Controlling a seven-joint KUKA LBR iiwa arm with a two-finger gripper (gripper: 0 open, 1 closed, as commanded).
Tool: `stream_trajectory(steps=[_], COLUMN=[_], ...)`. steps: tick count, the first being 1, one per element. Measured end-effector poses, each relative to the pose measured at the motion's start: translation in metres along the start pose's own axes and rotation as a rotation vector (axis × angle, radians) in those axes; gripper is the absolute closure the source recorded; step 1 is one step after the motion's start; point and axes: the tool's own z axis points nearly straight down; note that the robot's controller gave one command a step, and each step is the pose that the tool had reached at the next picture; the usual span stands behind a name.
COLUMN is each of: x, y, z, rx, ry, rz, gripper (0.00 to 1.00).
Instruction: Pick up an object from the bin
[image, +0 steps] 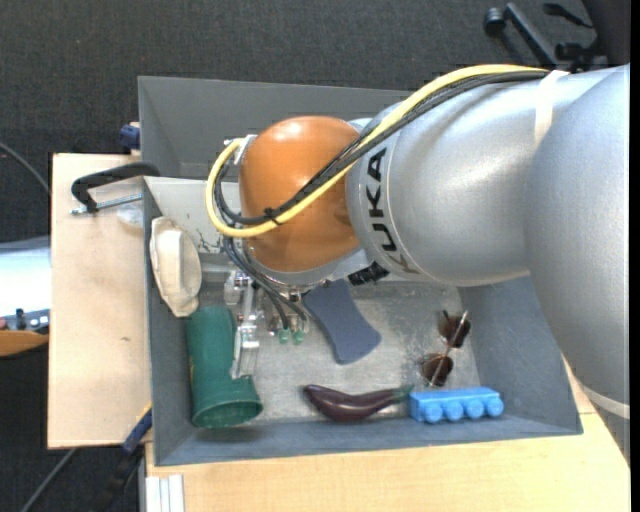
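Observation:
My gripper (262, 335) hangs below the orange wrist cover in the left half of the bin. It is open, with bare bin floor between the fingers. Its left finger (243, 345) stands right at the right side of a dark green cup (215, 370), which lies on its side with its mouth toward the front wall. A flat blue-grey wedge-shaped piece (343, 325) lies just right of the other finger. A cream, shell-like soft thing (176, 268) leans on the left wall behind the cup.
A dark purple aubergine (350, 402) lies along the front wall, with a blue studded brick (456, 405) to its right. Brown sunglasses (445, 350) lie at the right. The arm and its cover hide the back of the bin.

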Motion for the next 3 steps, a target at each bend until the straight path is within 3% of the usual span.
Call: stream_trajectory(steps=[1, 2, 3], x=[-0.002, -0.011, -0.016], y=[-0.001, -0.005, -0.004], z=[-0.005, 0.052, 0.076], rx=[-0.002, -0.002, 0.004], ry=[-0.008, -0.010, -0.010], rz=[0.004, -0.353, -0.529], gripper=[0.00, 0.00, 0.00])
